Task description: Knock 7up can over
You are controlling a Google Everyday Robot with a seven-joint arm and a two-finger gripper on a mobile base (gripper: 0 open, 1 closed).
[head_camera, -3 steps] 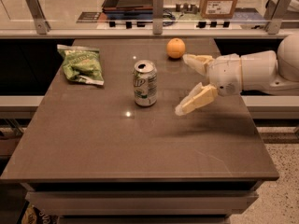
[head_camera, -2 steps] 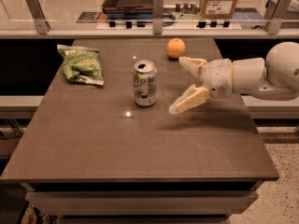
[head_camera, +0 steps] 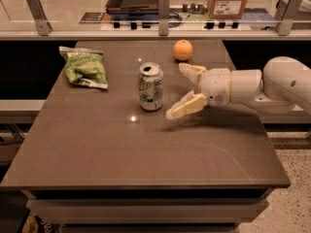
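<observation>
Just left of the wide-spread gripper, the 7up can stands upright.
It is probably light, thin-walled and slick; a sideways push near its top should topple it.

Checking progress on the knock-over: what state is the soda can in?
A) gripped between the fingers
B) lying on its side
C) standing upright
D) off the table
C: the can stands upright on the table, and the gripper sits close beside it with its fingers spread open.

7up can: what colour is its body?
The 7up can is silver-white with green markings, clearest in the camera view; the open pincer sits close beside it.
</observation>
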